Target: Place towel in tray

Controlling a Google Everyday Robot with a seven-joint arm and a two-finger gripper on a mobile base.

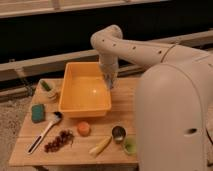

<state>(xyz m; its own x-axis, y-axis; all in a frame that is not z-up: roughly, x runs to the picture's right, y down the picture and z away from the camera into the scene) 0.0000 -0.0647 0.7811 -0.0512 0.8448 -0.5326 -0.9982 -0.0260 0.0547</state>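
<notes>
Gripper (108,81) hangs at the right rim of the orange rectangular plastic tray (75,106), pointing down, over the light wooden slatted table (122,112). White arm (132,46) reaches in from the right.

Cannot tell how the gripper is set, nor whether it carries anything.

Towel: no cloth can be made out anywhere. The tray floor looks bare; nothing draped on the table. The towel's heading and long axis cannot be read.

Tray long axis runs away from the camera, near end towards the table's front edge.

Other items: green square sponge (38,113) at left; spoon-like utensil with a white handle (44,132) lying diagonally; dark red grape cluster (59,141); small orange round fruit (83,128); yellow banana (100,145); small metal cup (119,133); green cup (130,145); small bowl with green contents (49,91) at back left.

Judgement on step: if the towel is in the grip, carry left until well inside the right rim, towards tray centre, lower close to the floor before release so cloth does not hang over the wall.
</notes>
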